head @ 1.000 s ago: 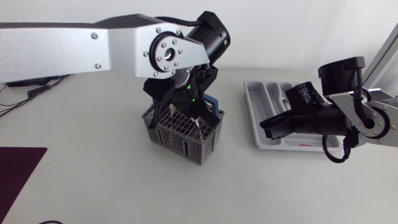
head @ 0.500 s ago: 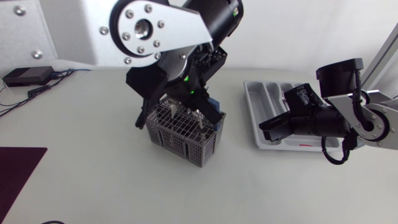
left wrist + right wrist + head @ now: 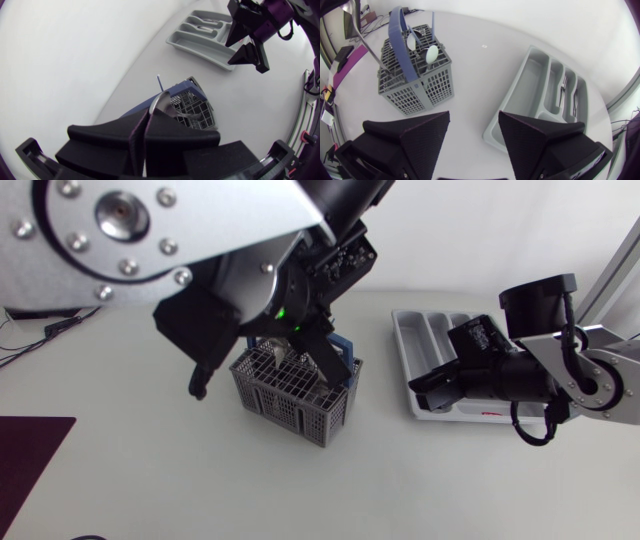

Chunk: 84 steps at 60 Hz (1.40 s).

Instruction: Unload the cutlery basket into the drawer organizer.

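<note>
The grey cutlery basket with a blue handle stands mid-table, and two spoons stand in it bowl up. High above it, my left gripper is shut on a spoon near the bowl. Its thin handle hangs down toward the basket's corner. The grey drawer organizer lies at the right. My right gripper is open with nothing in it, low over the table by the organizer's front left corner.
A few pieces of cutlery lie in the organizer's narrow compartments; its wide compartment holds nothing. A dark purple mat lies at the table's front left edge. My raised left arm hides much of the table's back left.
My left arm has risen toward the camera, lifting the spoon up from the basket. The right gripper has shifted slightly left and stays open.
</note>
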Motion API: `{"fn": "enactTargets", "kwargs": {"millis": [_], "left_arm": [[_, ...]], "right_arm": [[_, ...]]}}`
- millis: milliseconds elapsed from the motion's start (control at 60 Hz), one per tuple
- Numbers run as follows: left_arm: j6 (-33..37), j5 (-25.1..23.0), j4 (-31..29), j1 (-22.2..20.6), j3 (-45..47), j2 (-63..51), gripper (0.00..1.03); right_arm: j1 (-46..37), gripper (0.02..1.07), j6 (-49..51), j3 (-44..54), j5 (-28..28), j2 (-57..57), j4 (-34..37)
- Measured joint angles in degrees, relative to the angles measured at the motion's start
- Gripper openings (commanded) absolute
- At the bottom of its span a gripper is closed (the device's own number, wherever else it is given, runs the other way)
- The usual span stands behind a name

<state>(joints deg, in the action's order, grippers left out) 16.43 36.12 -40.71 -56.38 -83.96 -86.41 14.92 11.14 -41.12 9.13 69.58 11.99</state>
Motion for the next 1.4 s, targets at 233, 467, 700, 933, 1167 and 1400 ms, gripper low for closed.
{"fn": "enactTargets", "kwargs": {"millis": [233, 467, 700, 933, 1167, 1400], "left_arm": [[6.4, 0.6, 6.8, -1.3, 6.4, 4.9, 0.14], [9.0, 1.5, 8.7, -1.3, 6.5, 8.3, 0.14], [4.9, -5.7, 4.3, 0.7, 3.3, 8.5, 0.15], [-5.5, -14.0, 2.1, 4.9, -3.6, 5.9, 0.15], [-12.0, -21.1, 1.9, 6.4, -3.7, 3.1, 0.16], [-14.8, -24.4, 1.7, 7.3, -3.7, 2.4, 0.16]], "right_arm": [[3.1, 0.74, 1.8, 0.0, 1.2, -2.7, -0.6], [5.2, 0.74, 3.6, 0.2, 4.2, -4.0, -2.8], [9.9, 0.74, 4.8, 2.8, 5.7, -12.7, -6.4], [19.7, 0.74, 6.2, 8.8, -4.4, -22.6, -16.2], [29.6, 0.73, 11.0, 11.3, -15.6, -23.1, -25.8], [31.2, 0.55, 13.2, 11.3, -19.5, -17.6, -31.7]]}}
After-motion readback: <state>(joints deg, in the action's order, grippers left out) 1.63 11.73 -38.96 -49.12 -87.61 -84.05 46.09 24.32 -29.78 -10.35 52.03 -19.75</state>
